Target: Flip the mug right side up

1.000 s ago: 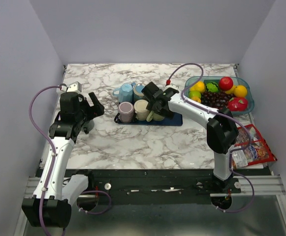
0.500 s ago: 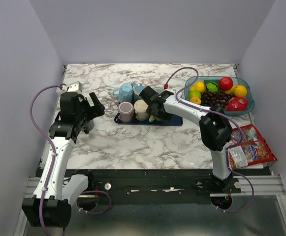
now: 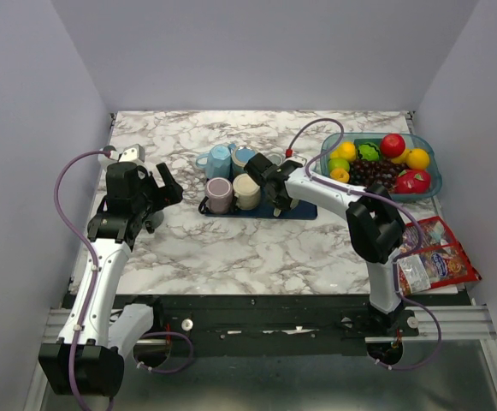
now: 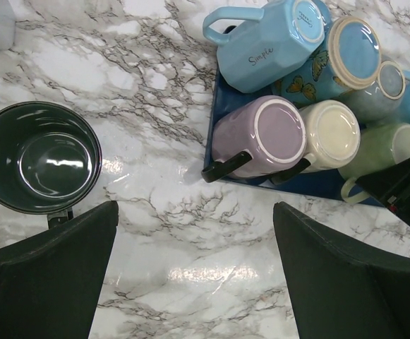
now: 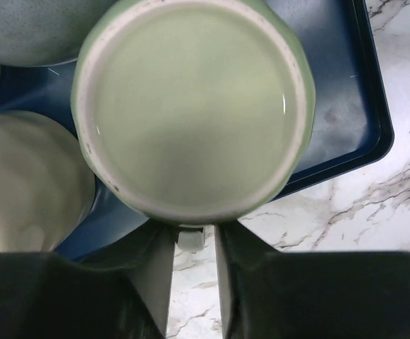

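A pale green mug [image 5: 190,106] stands upside down on the blue tray [image 5: 339,106], its base filling the right wrist view. The mug's handle [image 5: 190,237] points toward the tray's near edge. My right gripper [image 5: 194,282] has its fingers closed in on that handle, one on each side. From above, the right gripper [image 3: 275,199] covers most of this mug. In the left wrist view the green mug [image 4: 377,148] sits at the tray's right end. My left gripper [image 4: 194,275] hangs open over bare marble, left of the tray.
Other upside-down mugs share the tray: purple [image 4: 261,138], cream [image 4: 335,134] and light blue [image 4: 268,42]. A dark mug [image 4: 39,155] stands upright on the marble near my left gripper. A fruit bowl [image 3: 428,150] and snack bags [image 3: 436,257] lie at right.
My right gripper moved in toward the green mug and its jaws closed from wide open onto the handle. The left arm has stayed put.
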